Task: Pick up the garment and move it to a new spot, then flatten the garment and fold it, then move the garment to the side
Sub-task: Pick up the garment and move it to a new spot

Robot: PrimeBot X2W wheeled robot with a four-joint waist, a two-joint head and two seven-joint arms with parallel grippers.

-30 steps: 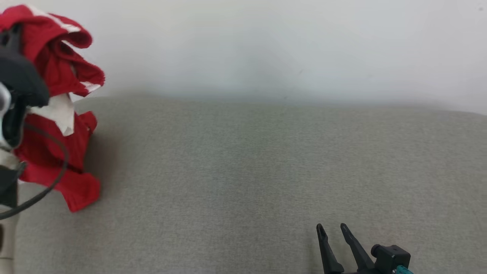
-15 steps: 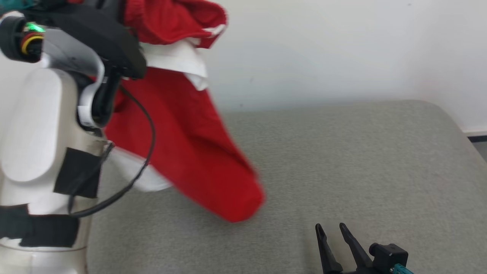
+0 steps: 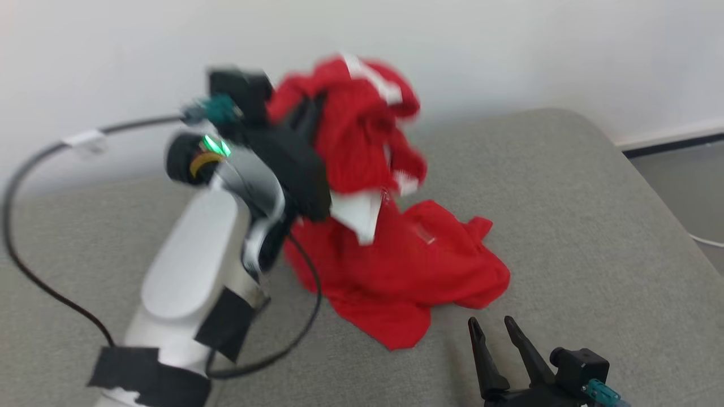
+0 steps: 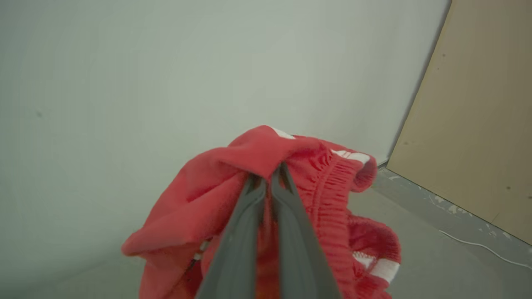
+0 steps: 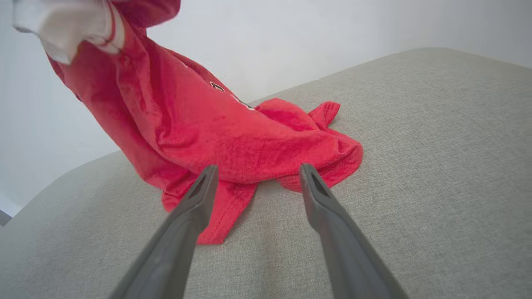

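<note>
The grey surface [image 3: 594, 226] lies below our right end effector [image 3: 491, 320]. The red garment [image 3: 396, 271] is soft, light and floppy. Our left end effector [image 4: 268, 176], pressed together, pinches its stretchy band [image 4: 332, 182]. Its length hangs down from there and ends just before our spread right end effector. We think the hem [image 5: 216, 232] is a good place to hold.

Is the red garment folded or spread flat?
Neither: the garment hangs bunched from the left gripper, lower end crumpled on the cushion.

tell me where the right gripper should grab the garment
The loose hem corner of the garment, coming in low from the robot's side: it lies flat on the cushion just ahead of the open right gripper, while the left gripper holds the waistband up.
</note>
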